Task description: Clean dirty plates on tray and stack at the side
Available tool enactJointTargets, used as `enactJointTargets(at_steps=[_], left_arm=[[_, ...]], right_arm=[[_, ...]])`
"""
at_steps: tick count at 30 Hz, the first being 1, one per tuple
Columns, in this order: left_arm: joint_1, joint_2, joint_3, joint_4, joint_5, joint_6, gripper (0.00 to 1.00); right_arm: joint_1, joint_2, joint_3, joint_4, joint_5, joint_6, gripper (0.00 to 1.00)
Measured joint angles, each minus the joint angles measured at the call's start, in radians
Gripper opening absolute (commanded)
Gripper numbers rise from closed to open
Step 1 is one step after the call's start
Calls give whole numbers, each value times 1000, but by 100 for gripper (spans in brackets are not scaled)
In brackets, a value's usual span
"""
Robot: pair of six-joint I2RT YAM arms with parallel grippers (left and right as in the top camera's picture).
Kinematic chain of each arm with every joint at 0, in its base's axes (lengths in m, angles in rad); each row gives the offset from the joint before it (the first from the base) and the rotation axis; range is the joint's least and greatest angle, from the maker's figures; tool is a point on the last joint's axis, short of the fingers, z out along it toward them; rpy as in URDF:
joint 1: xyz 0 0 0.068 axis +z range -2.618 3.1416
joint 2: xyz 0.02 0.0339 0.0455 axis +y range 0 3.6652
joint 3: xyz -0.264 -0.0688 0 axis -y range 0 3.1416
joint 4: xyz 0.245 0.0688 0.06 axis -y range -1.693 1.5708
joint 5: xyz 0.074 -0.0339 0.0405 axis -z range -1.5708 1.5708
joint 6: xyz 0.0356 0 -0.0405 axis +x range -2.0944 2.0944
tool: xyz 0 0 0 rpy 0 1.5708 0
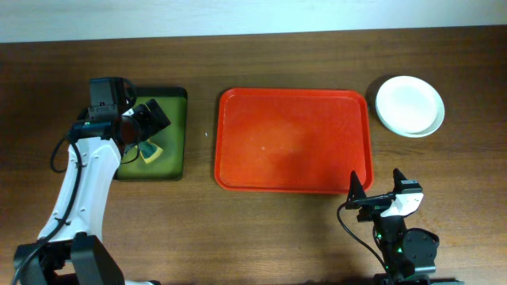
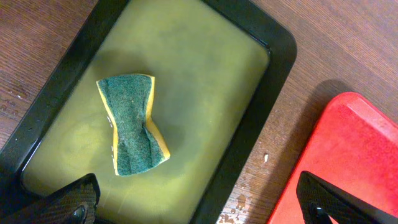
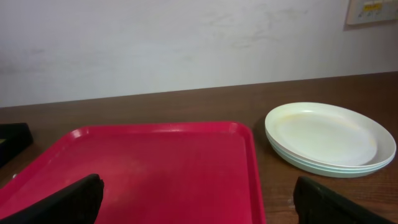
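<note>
Plates: the plates (image 3: pixel 329 140) are sitting in 1 stack on the table (image 1: pixel 238 237), just beside the far right corner of the tray and off it. Layered rims are showing in the right wrist view, with the top face looking pale and faintly yellowish.
Tray: the red tray (image 1: pixel 293 141) is lying bare in the middle, with its long side running left to right.
Right hand: the right hand (image 1: pixel 376 190) is waiting near the tray's near right corner with its fingers spread apart, gripping nothing.
Left hand: the left hand (image 2: pixel 199 200) is hovering over a green and yellow sponge (image 2: pixel 132 124) in a dark tray (image 2: pixel 273 50) with a dry green bottom. Its fingers are wide apart and not touching the sponge.
Key relation: the stack is lying ahead and to the right of the right hand. It is well apart from the left hand, with the whole red tray between them, so the right arm is the nearer 1.
Long axis: the plates are round, so no grip direction is mattering.
Progress: judging by the bare tray, the stacking is looking finished.
</note>
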Motion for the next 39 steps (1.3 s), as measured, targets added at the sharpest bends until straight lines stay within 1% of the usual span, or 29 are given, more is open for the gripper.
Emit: enactJointTargets(at_steps=[8,13,15,16,18,19,21,23,24,26,28,29,31,32,33,35,36,39], left_arm=[[0,0,0,-3,0,0,99],[0,0,0,-93,-2,6,99],[-4,0,-1,-171,-47,12,99],[-15,-2,-13,-183,-83,25,99],[-69,-31,-80,-136,-126,50,99],[-93,-64,-151,-5,-143,57,99],[-158,-188,-339,182,-146,66,99],[-163,-312,-488,274,-148,68,99],[-162,-381,-541,290,-148,68,99],[-163,-617,-671,278,-151,68,99],[-162,-820,-740,283,-152,68,99],[-162,-917,-782,295,-151,87,99],[-162,-1092,-879,332,-124,158,99],[-162,-1176,-937,393,-94,214,99],[-162,-1225,-984,458,-66,258,99],[-162,-1326,-1094,640,1,382,99],[-162,-1363,-1136,689,23,423,99],[-162,-1414,-1195,718,52,476,99]], right_arm=[[0,0,0,0,0,0,98],[0,0,0,0,0,0,98],[0,0,0,-1,0,0,98],[0,0,0,-1,0,0,98],[0,0,0,-1,3,-1,98],[0,0,0,-2,4,0,98],[0,0,0,-2,6,0,98],[0,0,0,-2,7,0,98],[0,0,0,-1,7,0,98],[0,0,0,-2,7,0,98],[0,0,0,-2,8,0,98],[0,0,0,-2,7,0,99],[0,-1,0,-2,8,0,98],[0,-1,0,-2,8,0,98],[0,-1,0,-1,8,0,99],[0,-1,0,-2,8,-1,98],[0,-1,0,-2,8,0,98],[0,-1,0,-2,7,0,98]])
